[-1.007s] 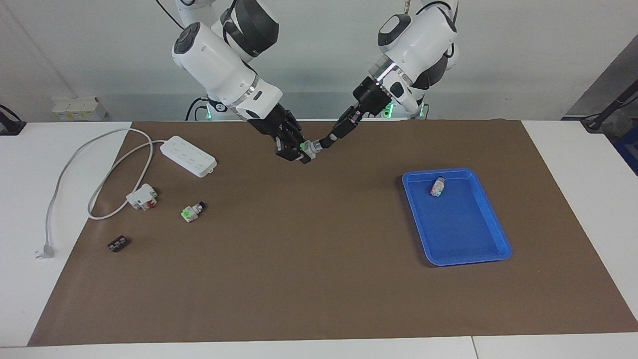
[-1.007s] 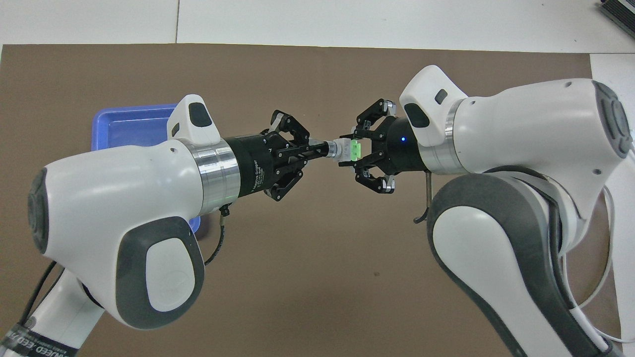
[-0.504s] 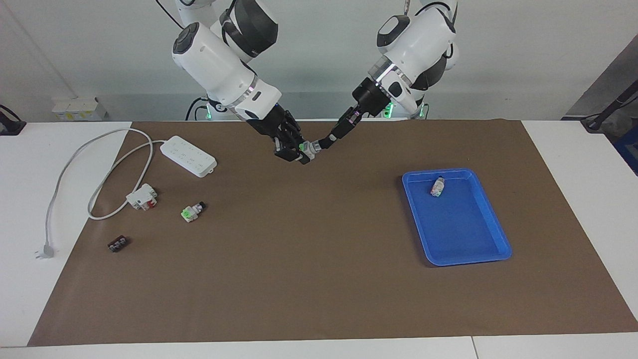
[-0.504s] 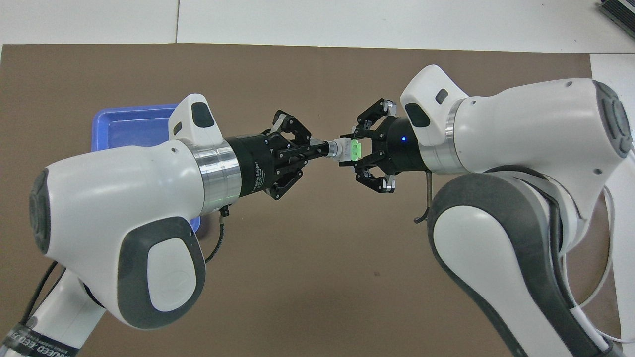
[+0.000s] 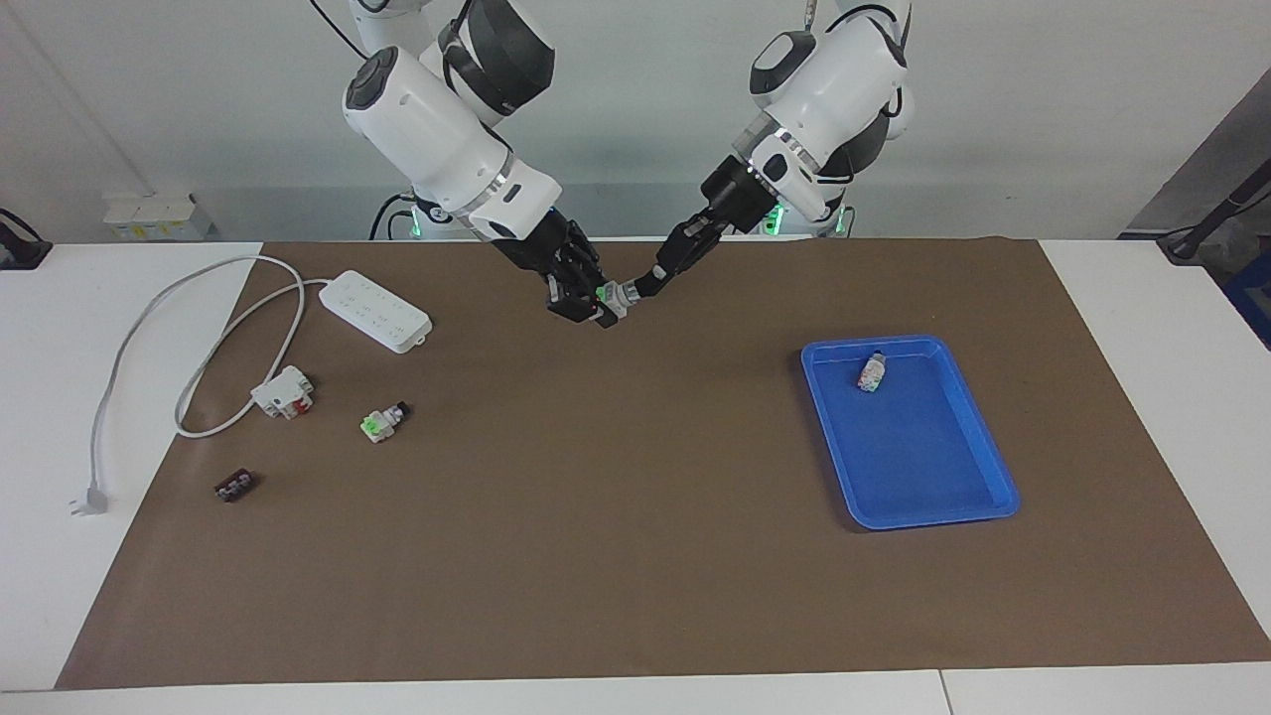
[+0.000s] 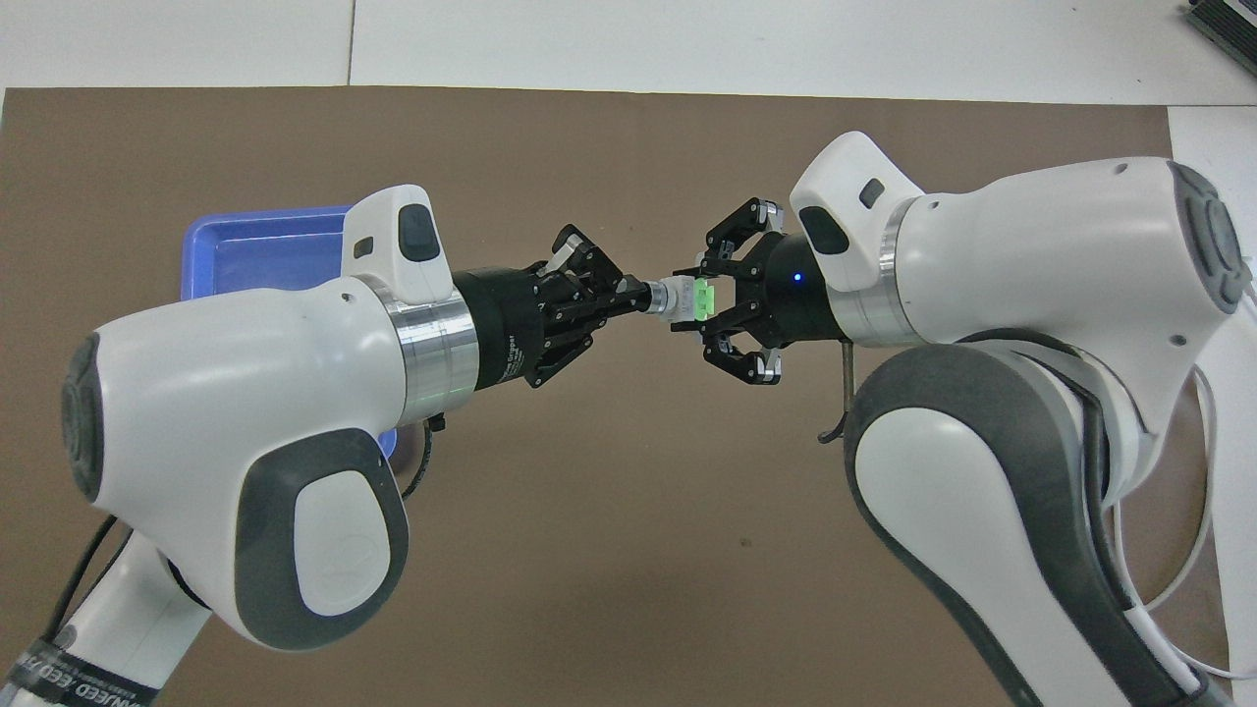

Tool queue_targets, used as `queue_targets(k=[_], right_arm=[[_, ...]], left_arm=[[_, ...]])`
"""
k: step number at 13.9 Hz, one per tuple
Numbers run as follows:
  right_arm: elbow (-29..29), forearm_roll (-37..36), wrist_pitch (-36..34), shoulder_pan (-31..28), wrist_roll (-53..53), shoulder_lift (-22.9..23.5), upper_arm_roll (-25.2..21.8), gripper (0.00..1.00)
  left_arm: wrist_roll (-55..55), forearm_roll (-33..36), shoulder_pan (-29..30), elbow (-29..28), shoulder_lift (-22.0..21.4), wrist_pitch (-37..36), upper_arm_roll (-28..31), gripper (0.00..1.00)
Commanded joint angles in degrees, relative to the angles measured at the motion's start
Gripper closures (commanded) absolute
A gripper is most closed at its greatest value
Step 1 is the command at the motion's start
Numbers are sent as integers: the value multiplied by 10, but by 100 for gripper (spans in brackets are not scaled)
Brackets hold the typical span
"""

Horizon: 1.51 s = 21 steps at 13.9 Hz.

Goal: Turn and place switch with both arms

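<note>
Brown mat [image 5: 635,516]: both hands clamp switch [image 6: 681,298] midair; L hand [image 6: 628,295] rolled vs 1s ago, R hand [image 6: 709,299] unmoved.

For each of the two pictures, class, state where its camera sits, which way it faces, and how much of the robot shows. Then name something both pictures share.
Facing view: high across the table, looking at the robots; both arms down to their claws, plus the blue tray and power strip.
Overhead view: above the robots' end, looking forward and steeply down; both forearms fill it.
Shared: the switch held between the left claw and right claw; the tray's corner.
</note>
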Motion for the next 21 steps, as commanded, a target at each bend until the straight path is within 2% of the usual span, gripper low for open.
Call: queue_targets(k=[1, 8, 21], right_arm=[[-8, 4, -1, 0, 8, -11, 3, 100], [-9, -5, -1, 0, 8, -12, 3, 100], [-9, -7, -3, 0, 8, -12, 3, 100]], left_arm=[[65, -5, -12, -4, 3, -5, 6, 100], [266, -4, -15, -2, -2, -55, 5, 100], [546, -3, -34, -4, -9, -102, 6, 100]])
